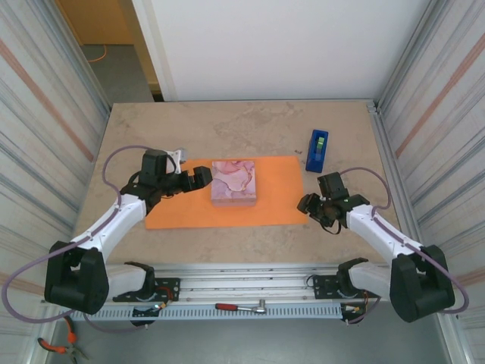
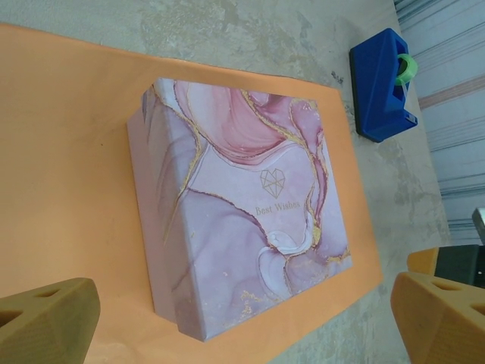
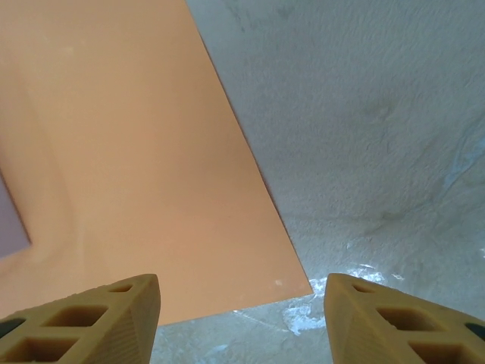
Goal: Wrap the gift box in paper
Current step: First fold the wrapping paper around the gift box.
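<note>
The gift box (image 1: 233,181), pink-and-white marbled with a gold heart on its lid, lies flat on the orange paper (image 1: 182,214), a little right of the sheet's middle. My left gripper (image 1: 198,179) hovers over the paper just left of the box, open. In the left wrist view the box (image 2: 242,212) lies ahead of the left gripper (image 2: 242,337) on the paper (image 2: 68,189). My right gripper (image 1: 309,205) is at the sheet's near right corner. In the right wrist view that corner of the paper (image 3: 136,152) lies flat between the spread fingers of the right gripper (image 3: 242,315), which hold nothing.
A blue tape dispenser (image 1: 317,149) with a green roll stands on the table beyond the paper's far right corner, also in the left wrist view (image 2: 383,85). Corrugated walls close in both sides. A ratchet wrench (image 1: 241,307) lies on the front rail.
</note>
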Robot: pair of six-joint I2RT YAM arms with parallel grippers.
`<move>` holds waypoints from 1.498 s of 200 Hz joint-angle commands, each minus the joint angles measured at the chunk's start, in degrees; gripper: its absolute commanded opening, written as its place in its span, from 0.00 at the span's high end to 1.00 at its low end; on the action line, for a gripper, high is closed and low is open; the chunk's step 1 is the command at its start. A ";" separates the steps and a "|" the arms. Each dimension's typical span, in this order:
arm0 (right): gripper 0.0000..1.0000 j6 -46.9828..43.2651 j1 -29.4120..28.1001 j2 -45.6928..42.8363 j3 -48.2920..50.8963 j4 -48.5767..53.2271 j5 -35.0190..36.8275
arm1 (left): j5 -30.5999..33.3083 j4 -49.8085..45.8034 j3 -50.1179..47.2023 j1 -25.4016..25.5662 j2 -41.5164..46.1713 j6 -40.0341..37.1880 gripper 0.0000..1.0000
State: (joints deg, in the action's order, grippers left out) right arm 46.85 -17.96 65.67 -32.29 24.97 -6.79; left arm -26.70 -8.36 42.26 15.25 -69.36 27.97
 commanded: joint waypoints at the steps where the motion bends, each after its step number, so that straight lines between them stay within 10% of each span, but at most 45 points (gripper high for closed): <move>1: 0.45 -1.76 0.47 2.40 0.83 -3.07 -2.65 | 0.94 -0.95 -0.34 0.48 0.16 -1.96 0.01; 299: 0.59 3.85 -5.75 7.68 3.02 -7.62 0.02 | -0.99 -0.63 -0.17 0.56 -0.86 -1.43 0.01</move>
State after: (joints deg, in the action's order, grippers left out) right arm 48.23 -21.76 73.41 -30.76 18.59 -3.05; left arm -26.52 -9.02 42.26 15.51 -70.72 26.81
